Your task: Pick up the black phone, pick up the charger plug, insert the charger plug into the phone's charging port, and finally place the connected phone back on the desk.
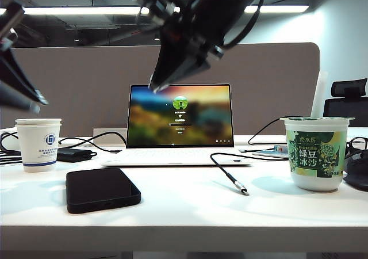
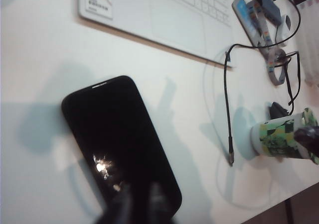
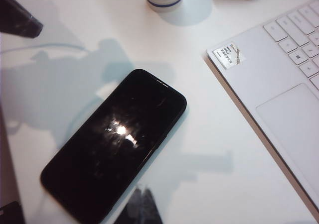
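The black phone [image 1: 102, 189] lies flat, screen up, on the white worktop [image 1: 190, 207], below and between both pincers and touched by neither. The left pincer [image 2: 140, 203] hangs in the air to the left of the phone, its dark fingertips [image 2: 158, 200] standing slightly parted with nothing between them. The right pincer [image 3: 144, 204] hovers to the right of the phone, tips pressed together and empty; in the exterior view it points down in front of the open laptop [image 1: 179, 126]. The charger plug [image 1: 242, 190] rests on the worktop well away from both pincers, at the end of a thin black cable [image 1: 221, 166], between the phone and a green-labelled cup [image 1: 317, 152]. A white paper cup [image 1: 38, 144] stands beyond the phone.
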### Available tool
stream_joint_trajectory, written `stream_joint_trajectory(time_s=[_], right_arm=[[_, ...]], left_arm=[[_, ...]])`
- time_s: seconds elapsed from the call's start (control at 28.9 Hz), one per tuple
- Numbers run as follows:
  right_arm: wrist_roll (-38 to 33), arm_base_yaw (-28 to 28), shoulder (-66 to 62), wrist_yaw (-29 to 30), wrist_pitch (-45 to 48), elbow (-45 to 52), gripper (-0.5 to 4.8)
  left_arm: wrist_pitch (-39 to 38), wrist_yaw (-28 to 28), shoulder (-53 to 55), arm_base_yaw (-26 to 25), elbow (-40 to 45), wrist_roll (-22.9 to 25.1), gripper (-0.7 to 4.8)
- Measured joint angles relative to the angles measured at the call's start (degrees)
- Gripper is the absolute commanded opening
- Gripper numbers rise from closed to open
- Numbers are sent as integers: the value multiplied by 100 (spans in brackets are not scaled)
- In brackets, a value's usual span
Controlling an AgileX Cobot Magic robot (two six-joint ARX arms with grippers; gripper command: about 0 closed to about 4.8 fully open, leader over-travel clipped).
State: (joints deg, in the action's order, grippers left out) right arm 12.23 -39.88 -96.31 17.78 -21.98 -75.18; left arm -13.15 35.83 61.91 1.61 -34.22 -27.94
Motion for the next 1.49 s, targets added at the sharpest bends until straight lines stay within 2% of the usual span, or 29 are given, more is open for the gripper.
stream_joint_trajectory(time_s=[0.03,0.1,0.28,0.59,0.69,0.9,1.49], right_arm=[[-11,-2,-90,0,85,0,-1],[-26,-28,-232,-7,234,-2,-1],[-52,-107,-629,-22,428,-2,-1],[-57,-256,-1086,-133,501,-2,-1],[-63,-262,-1172,-153,529,-2,-1],[-282,-278,-1366,-562,758,-2,-1],[-302,-282,-1731,-581,855,-2,-1]], left_arm=[[20,7,111,0,0,-2,314],[15,4,271,-2,0,-2,333],[50,13,754,0,-2,-216,333],[354,-24,1381,243,0,-280,333],[459,-4,1482,361,0,-352,333],[745,-11,1749,487,0,-542,333],[826,-4,1917,494,0,-660,332]])
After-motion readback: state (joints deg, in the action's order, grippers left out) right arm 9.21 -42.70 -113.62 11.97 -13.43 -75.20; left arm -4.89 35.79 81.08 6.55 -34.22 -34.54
